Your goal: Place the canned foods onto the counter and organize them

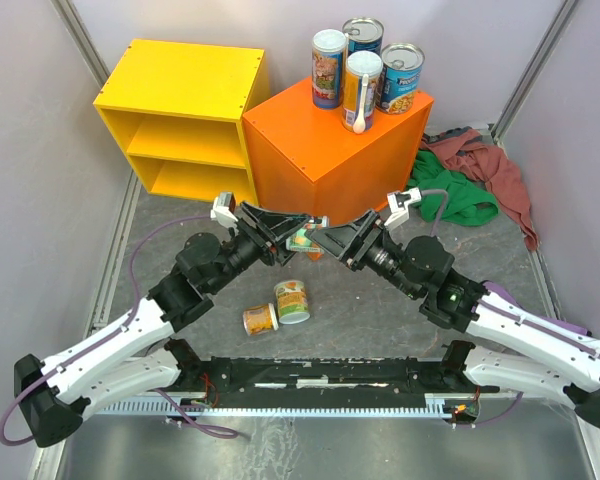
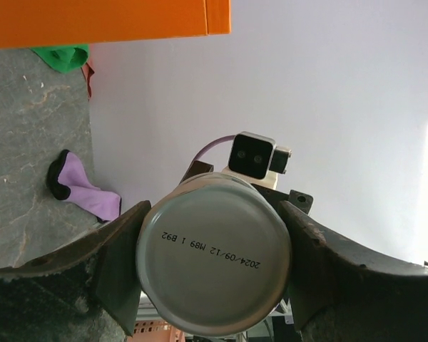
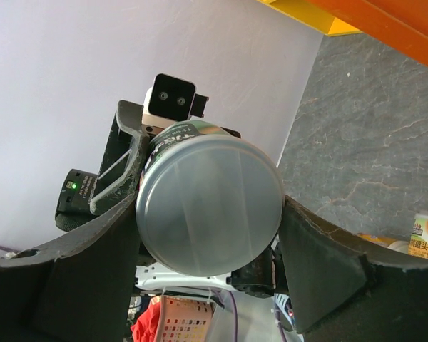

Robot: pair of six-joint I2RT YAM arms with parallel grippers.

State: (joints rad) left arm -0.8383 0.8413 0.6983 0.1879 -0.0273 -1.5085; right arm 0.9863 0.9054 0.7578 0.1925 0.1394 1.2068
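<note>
1. The left gripper is clenched on a can. Its 2 dark fingers press against the round wall of the can, at the lower centre of the left wrist view.
2. The right gripper grasps the same can from the opposite end, with 1 finger on each side of it.
3. This can has silver ends. The end facing the left wrist camera carries a black printed date code, and the other end is plain and dull. Its label is green with white letters.
4. In the top view the can sits at the centre of the frame, between the 2 gripper tips and just in front of the lower edge of the counter.
5. 4 cans stand upright on the counter at the top centre, close together, with silver tops and blue or yellow labels.
6. 2 cans are on the grey table below the held can, just beside each other.
7. A yellow shelf unit is at the upper left, beside the counter.
</note>
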